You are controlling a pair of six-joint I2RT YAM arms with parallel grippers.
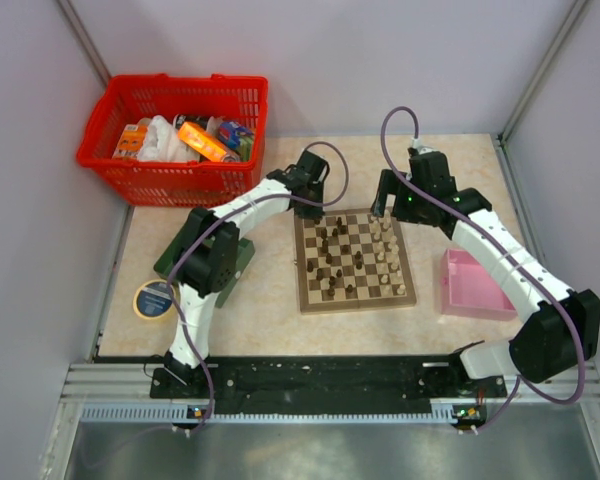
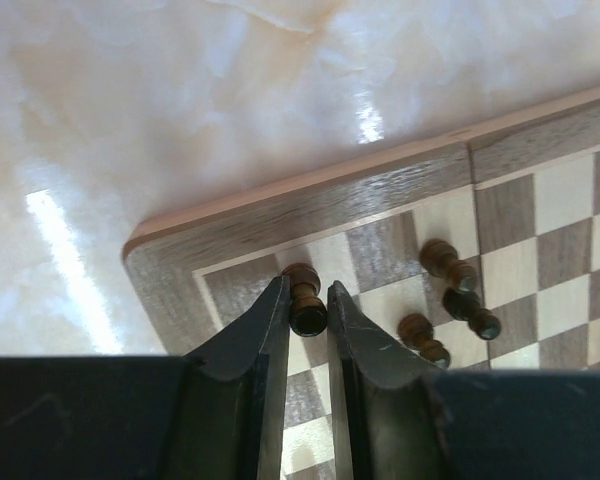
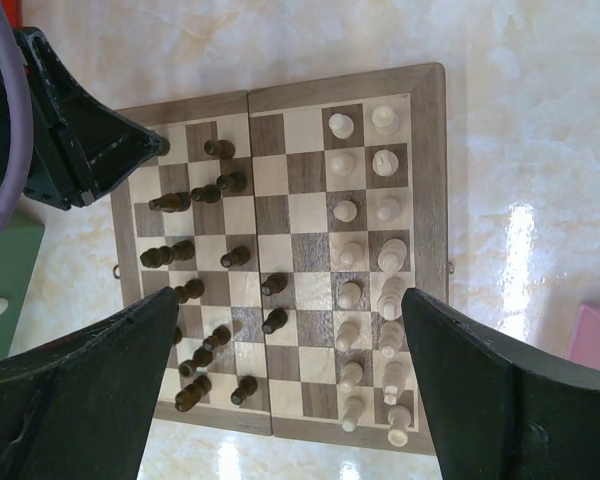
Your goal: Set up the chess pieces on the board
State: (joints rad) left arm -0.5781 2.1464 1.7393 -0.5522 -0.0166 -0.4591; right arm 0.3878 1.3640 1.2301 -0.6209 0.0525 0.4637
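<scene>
Toward the far edge of the tabletop (image 1: 270,330), at the corner of the board (image 1: 355,305) that faces the tabletop's far-left corner, the left pincer (image 2: 307,290) is closed narrow on a small dark piece (image 2: 307,316), which stands on a pale square of the outermost row, beside the corner square; whether its base is touching the wood I cannot tell; the right pincer (image 3: 290,300) hangs wide and empty above the board, which lies near the middle of the tabletop; the cream pieces (image 3: 391,258) stand in two tidy rows on the side facing the tabletop's right edge, while the other dark pieces (image 3: 183,250) are strewn loosely over their half; so the dark side is being sorted, I judge; the next move calls for opening the left pincer to let go of the piece there, at that corner of the board.
</scene>
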